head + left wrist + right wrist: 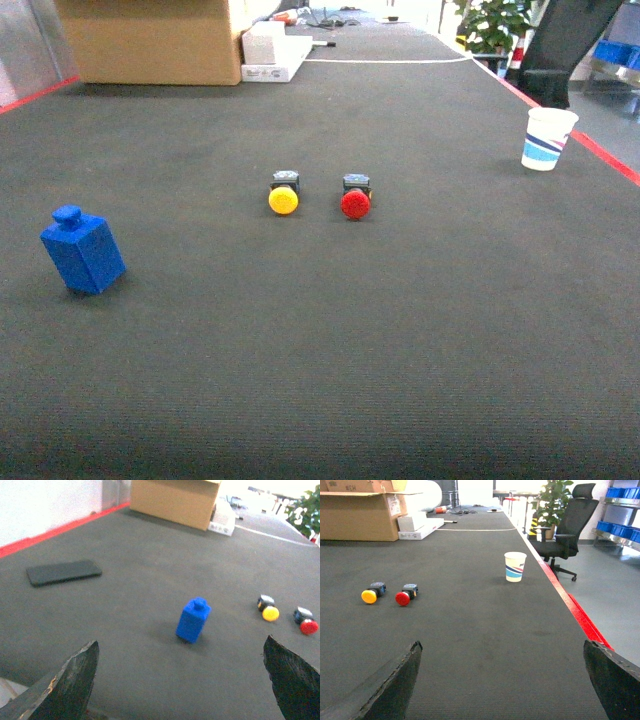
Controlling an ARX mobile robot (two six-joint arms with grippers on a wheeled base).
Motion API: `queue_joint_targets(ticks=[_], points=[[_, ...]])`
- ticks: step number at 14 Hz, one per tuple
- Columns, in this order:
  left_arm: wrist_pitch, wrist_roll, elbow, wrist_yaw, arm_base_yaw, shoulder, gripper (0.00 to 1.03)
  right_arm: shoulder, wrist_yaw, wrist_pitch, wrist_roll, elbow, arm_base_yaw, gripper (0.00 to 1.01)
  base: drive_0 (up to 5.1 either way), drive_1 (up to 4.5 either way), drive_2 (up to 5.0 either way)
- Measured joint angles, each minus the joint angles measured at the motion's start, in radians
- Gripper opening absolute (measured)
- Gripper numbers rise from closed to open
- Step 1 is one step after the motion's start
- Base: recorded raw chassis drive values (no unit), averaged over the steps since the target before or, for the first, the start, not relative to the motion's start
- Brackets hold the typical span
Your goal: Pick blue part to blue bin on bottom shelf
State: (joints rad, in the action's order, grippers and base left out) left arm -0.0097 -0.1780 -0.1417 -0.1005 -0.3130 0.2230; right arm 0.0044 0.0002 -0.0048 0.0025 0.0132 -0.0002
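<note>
A dark ribbed surface (400,350) edged in red carries a blue part (83,250) at the left, upright, a yellow button (284,193) beside a red button (356,197) mid-surface, a paper cup (547,138) at the right, a cardboard box (150,40) and a white box (272,55) at the far end, and a flat black slab (63,572).

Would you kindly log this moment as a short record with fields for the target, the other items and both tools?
target: blue part, upright on the dark mat, ungrasped
nearby: yellow button and red button, side by side
far right: paper cup, upright
far left: cardboard box
left tool: open, blue part ahead of it
right tool: open, empty
blue bin: on the shelves off to the right
</note>
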Motion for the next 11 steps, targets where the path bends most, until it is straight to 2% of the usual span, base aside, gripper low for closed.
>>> queue_joint_targets(ticks=[1, 2, 3, 4, 5, 6, 7, 9, 11], points=[[0.122, 0.030, -0.045, -0.158, -0.169, 0.124, 0.98, 0.000, 0.000, -0.001, 0.000, 0.000, 0.000, 0.98, 0.0, 0.00, 0.0], [0.212, 0.060, -0.099, -0.287, -0.280, 0.248, 0.98, 0.000, 0.000, 0.000, 0.000, 0.000, 0.000, 0.98, 0.0, 0.00, 0.0], [0.303, 0.101, -0.169, -0.438, -0.339, 0.394, 0.98, 0.000, 0.000, 0.000, 0.000, 0.000, 0.000, 0.98, 0.0, 0.00, 0.0], [0.307, 0.137, -0.228, -0.515, -0.331, 0.484, 0.98, 0.000, 0.000, -0.001, 0.000, 0.000, 0.000, 0.98, 0.0, 0.00, 0.0], [0.322, 0.174, -0.290, -0.575, -0.300, 0.587, 0.98, 0.000, 0.000, 0.000, 0.000, 0.000, 0.000, 0.98, 0.0, 0.00, 0.0], [0.287, 0.216, -0.350, -0.603, -0.260, 0.680, 0.98, 0.000, 0.000, 0.000, 0.000, 0.000, 0.000, 0.98, 0.0, 0.00, 0.0], [0.224, 0.272, -0.405, -0.602, -0.222, 0.760, 0.98, 0.000, 0.000, -0.001, 0.000, 0.000, 0.000, 0.98, 0.0, 0.00, 0.0], [0.147, 0.423, -0.524, -0.579, -0.163, 0.925, 0.98, 0.000, 0.000, 0.000, 0.000, 0.000, 0.000, 0.98, 0.0, 0.00, 0.0], [0.096, 0.526, -0.627, -0.584, -0.129, 1.048, 0.98, 0.000, 0.000, -0.001, 0.000, 0.000, 0.000, 0.98, 0.0, 0.00, 0.0]])
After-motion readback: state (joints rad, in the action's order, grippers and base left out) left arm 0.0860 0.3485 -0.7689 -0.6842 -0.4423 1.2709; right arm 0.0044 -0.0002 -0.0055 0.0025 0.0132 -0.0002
